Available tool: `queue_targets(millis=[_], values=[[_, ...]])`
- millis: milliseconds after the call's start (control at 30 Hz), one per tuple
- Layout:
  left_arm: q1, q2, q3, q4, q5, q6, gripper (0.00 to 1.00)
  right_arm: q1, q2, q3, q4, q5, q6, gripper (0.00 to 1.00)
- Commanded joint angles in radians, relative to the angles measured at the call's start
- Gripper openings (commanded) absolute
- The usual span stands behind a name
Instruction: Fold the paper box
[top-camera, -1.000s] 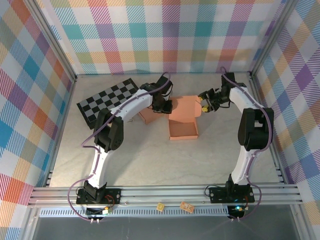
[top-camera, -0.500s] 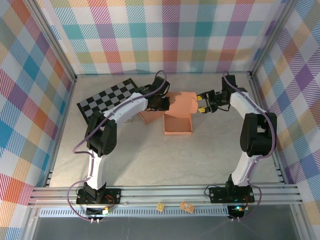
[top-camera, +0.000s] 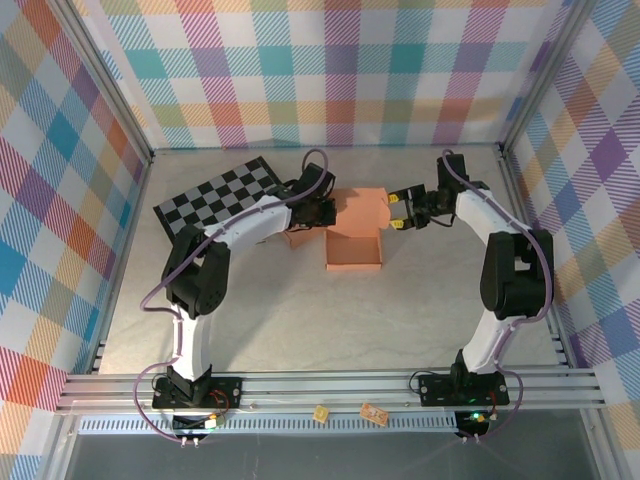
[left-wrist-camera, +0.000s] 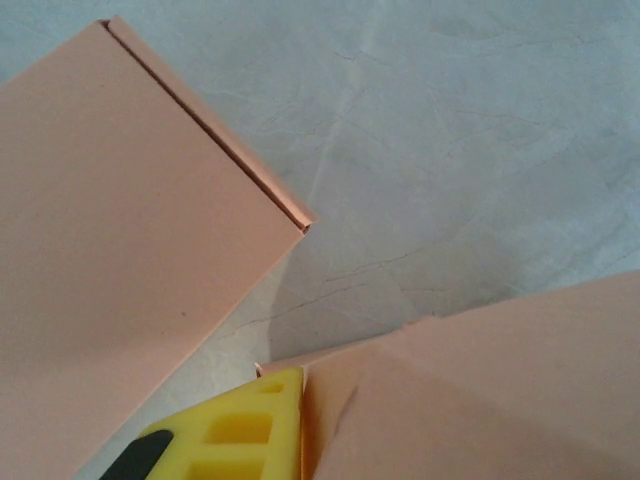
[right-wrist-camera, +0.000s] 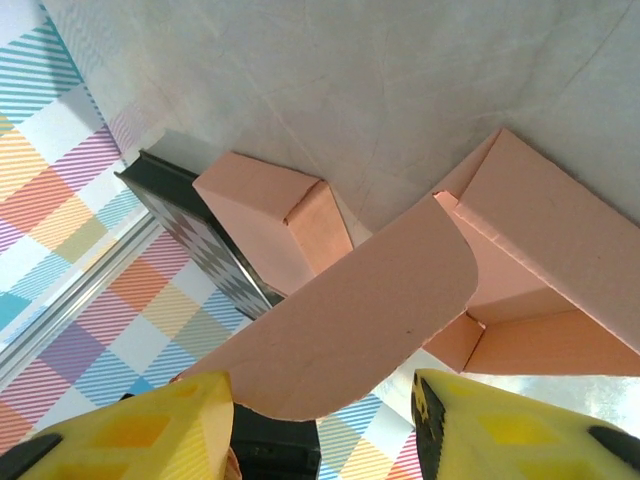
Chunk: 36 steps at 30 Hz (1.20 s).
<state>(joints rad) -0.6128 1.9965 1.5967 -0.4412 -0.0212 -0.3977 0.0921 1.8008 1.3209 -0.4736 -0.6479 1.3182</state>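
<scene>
Lab robot cell: aluminium frame (top-camera: 330, 385), plaid walls (top-camera: 330, 70), checkerboard panel (top-camera: 212, 200).

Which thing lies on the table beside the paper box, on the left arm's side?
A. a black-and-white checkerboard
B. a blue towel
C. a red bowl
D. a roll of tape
A: the top view shows a black-and-white checkerboard lying flat at the back left, next to the orange paper box.

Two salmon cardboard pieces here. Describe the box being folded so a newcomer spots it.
On the table, look right of the checkerboard: the paper box sits with its far end between the left gripper and right gripper. Unlike the other salmon piece nearer the checkerboard, it is an open tray with a raised rounded flap.
</scene>
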Motion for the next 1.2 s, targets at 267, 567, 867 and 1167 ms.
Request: queue_targets(millis=[267,567,867,1167], values=[[0.004,-0.12,-0.158,0.24,-0.045,-0.116,0.01,0.017,-0.05,-0.031,-0.036,0.02,0.053,0.5],[0.005,-0.117,-0.165,0.235,-0.062,-0.092,0.0,0.016,-0.055,-0.049,-0.04,0.018,0.048,0.5],[0.005,-0.116,-0.173,0.252,-0.067,-0.095,0.0,0.016,-0.043,-0.049,-0.031,0.012,0.074,0.49],[0.005,-0.117,-0.167,0.227,-0.077,-0.057,0.0,-0.026,-0.119,0.075,-0.211,0.235,-0.191,0.5]])
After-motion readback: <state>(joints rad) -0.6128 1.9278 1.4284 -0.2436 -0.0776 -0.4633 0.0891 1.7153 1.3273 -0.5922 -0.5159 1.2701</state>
